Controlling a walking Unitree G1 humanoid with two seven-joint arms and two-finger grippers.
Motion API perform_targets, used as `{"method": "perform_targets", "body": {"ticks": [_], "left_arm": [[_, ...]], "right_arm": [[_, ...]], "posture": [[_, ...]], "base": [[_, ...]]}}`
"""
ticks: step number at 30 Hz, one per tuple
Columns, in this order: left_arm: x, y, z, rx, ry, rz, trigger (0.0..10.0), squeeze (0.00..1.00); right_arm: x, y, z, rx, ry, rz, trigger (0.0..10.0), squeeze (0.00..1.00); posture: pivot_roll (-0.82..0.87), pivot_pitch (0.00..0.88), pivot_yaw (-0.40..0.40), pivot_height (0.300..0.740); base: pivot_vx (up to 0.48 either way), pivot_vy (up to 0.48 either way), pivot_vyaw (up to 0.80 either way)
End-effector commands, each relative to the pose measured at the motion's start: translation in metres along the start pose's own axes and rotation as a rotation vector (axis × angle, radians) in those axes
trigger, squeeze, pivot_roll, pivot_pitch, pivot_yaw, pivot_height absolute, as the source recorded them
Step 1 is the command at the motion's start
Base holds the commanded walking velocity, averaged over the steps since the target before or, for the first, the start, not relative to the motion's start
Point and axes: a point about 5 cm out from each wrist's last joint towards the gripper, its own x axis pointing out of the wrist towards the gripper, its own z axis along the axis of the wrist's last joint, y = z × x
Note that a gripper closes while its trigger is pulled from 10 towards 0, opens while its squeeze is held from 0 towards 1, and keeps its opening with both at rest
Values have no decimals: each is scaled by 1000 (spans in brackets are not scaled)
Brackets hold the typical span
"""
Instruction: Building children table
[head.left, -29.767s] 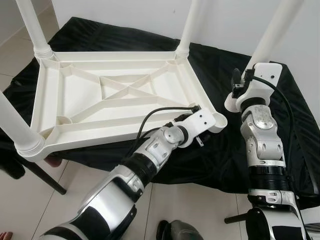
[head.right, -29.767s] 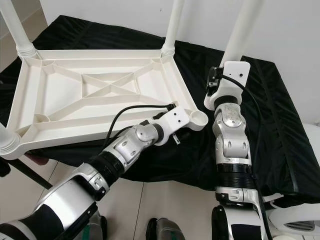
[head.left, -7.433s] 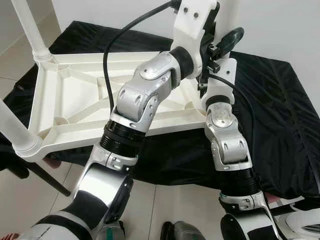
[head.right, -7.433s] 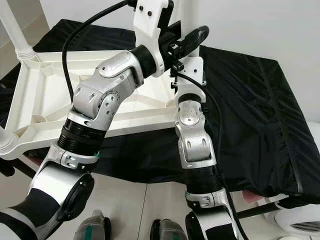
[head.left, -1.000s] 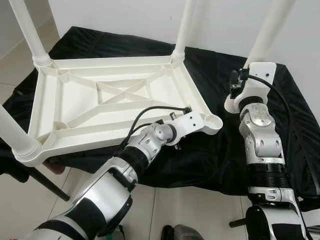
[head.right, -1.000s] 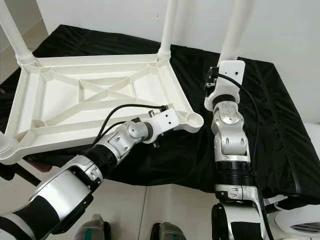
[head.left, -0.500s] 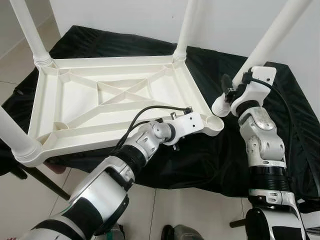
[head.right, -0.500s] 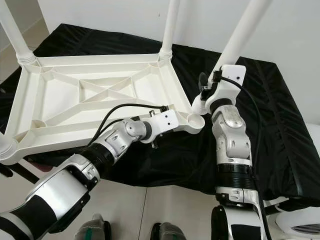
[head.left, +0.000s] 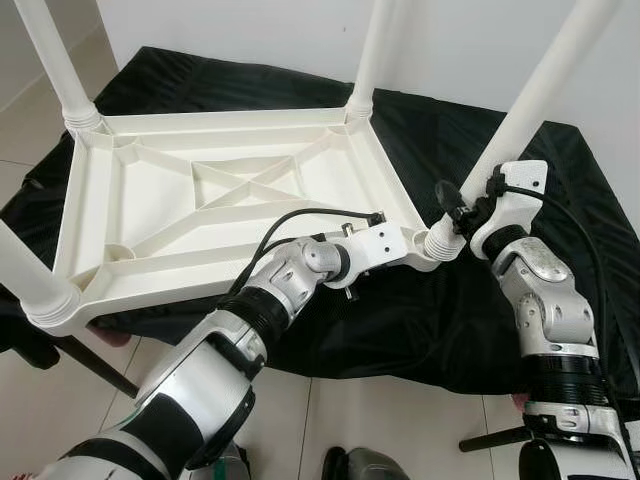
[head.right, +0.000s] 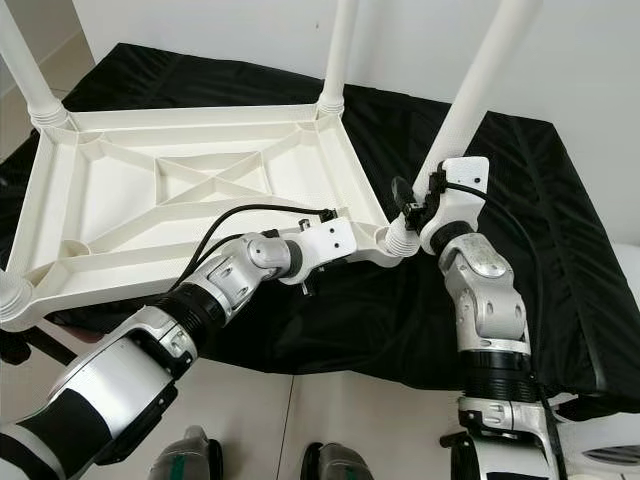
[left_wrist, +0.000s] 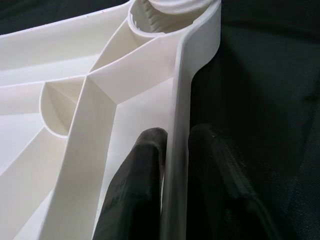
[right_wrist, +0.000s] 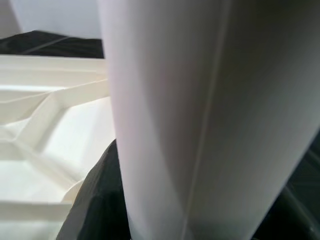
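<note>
Tabletop (head.left: 215, 190), white plastic, lies upside down on black cloth (head.left: 560, 180) w/ ribs up. 4 legs: 3 stand in corner sockets, tops cut off by frame. 4th leg (head.left: 530, 100) tilted, ribbed end at near-right corner socket (head.left: 432, 250); can't tell if it's seated. Left pincer (left_wrist: 170, 165) clenched on tabletop rim, one finger each side. Right pincer (head.left: 462, 205) grasping 4th leg near its lower end; fingertips mostly hidden behind leg.

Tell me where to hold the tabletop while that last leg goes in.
Hold the tabletop by its thin upright rim near the open corner, from the near side, as the left gripper does with jaws astride it. The right gripper brings the leg.
</note>
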Motion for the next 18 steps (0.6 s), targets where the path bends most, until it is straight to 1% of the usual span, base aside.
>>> {"method": "perform_targets", "body": {"ticks": [1,6,7,10,12,18], "left_arm": [[1,-10,-23,-44,90,-53,10000,0],[1,-10,-22,-43,88,-53,10000,0],[1,-9,-21,-42,85,-52,10000,0],[1,-9,-21,-41,84,-52,10000,0],[0,-9,-20,-43,83,-52,10000,0],[1,-9,-19,-40,78,-51,10000,0]], "right_arm": [[-4,-1,-2,9,-8,24,10000,0],[-4,1,-4,18,-20,43,10000,0],[-2,3,-9,47,-26,55,10000,0],[-2,4,-11,59,-29,58,10000,0],[0,4,-16,92,-27,50,10000,0],[1,4,-22,112,-17,46,10000,0]], "posture": [[0,45,-58,740],[2,45,-58,740],[7,44,-59,740],[7,44,-59,740],[7,43,-59,740],[13,42,-63,740]], "base": [[0,0,0],[0,0,0],[0,0,0],[0,0,0],[0,0,0],[0,0,0]]}}
